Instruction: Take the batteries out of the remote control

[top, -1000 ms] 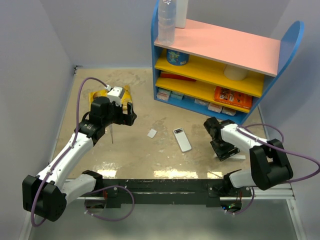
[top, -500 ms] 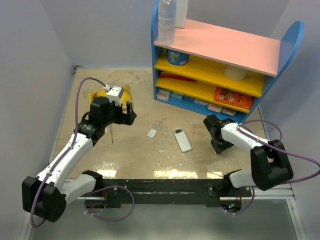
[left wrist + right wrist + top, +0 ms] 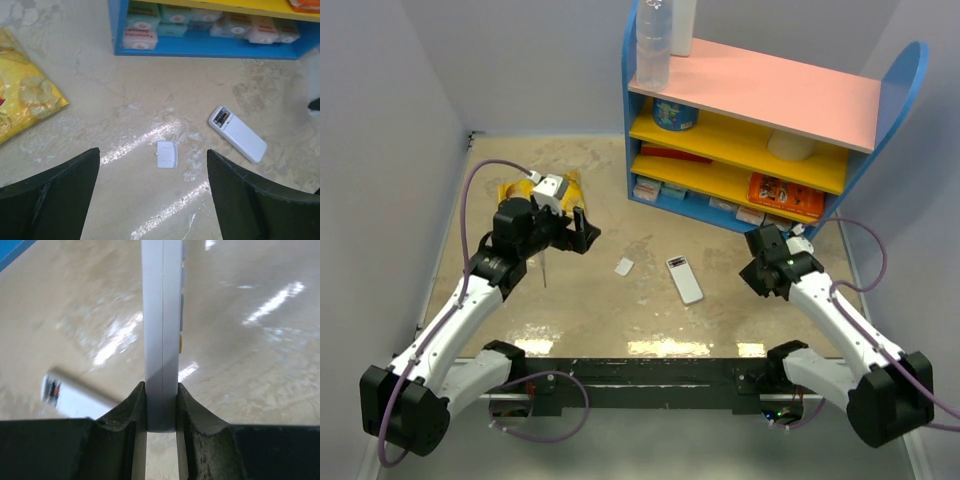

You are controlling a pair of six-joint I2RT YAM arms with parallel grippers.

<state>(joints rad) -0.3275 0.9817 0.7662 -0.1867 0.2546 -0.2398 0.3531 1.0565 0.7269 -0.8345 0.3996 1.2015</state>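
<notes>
Since a second ago: right gripper has lifted off the table, clamped on a white buttoned bar held upright. The left gripper hovers wide open. The remote control lies back-up, cover beside it, presumably to expose the slot. Only the left wrist view resolves the batteries seated inside.

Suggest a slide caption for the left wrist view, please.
Open left gripper facing the detached cover and the remote control, batteries in slot.
</notes>
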